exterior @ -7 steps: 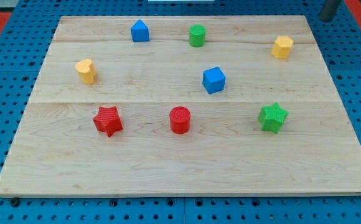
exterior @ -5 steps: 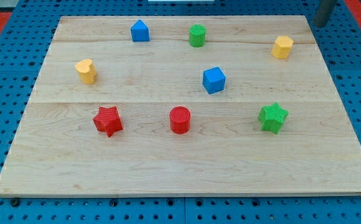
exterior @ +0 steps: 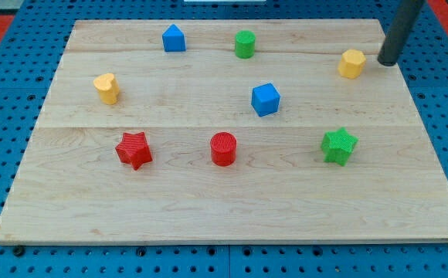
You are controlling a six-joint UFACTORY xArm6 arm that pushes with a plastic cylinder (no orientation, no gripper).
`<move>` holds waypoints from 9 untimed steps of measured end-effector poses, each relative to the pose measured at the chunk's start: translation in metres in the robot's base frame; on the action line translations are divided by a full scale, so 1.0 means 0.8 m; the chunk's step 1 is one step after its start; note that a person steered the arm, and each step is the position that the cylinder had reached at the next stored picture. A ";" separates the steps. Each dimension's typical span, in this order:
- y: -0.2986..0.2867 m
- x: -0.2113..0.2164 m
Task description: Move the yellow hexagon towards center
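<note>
The yellow hexagon (exterior: pixel 351 63) sits near the board's top right corner. My tip (exterior: pixel 387 61) stands just to its right, at the board's right edge, a small gap apart from it. The dark rod rises from there to the view's top right. The blue cube (exterior: pixel 266 100) lies nearest the board's middle, down and left of the hexagon.
A blue house-shaped block (exterior: pixel 174 38) and a green cylinder (exterior: pixel 244 44) sit along the top. A yellow heart (exterior: pixel 106 87) is at the left. A red star (exterior: pixel 134 149), a red cylinder (exterior: pixel 223 148) and a green star (exterior: pixel 338 145) line the lower half of the wooden board (exterior: pixel 232 208).
The rod has come down and leftwards from the view's top right corner to beside the yellow hexagon. The hexagon has moved slightly down the view; no other block has moved.
</note>
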State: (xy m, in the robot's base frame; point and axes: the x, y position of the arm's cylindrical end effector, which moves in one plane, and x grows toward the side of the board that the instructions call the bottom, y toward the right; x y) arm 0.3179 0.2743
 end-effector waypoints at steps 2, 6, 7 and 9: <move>-0.135 -0.065; -0.274 -0.078; -0.234 -0.075; -0.054 -0.029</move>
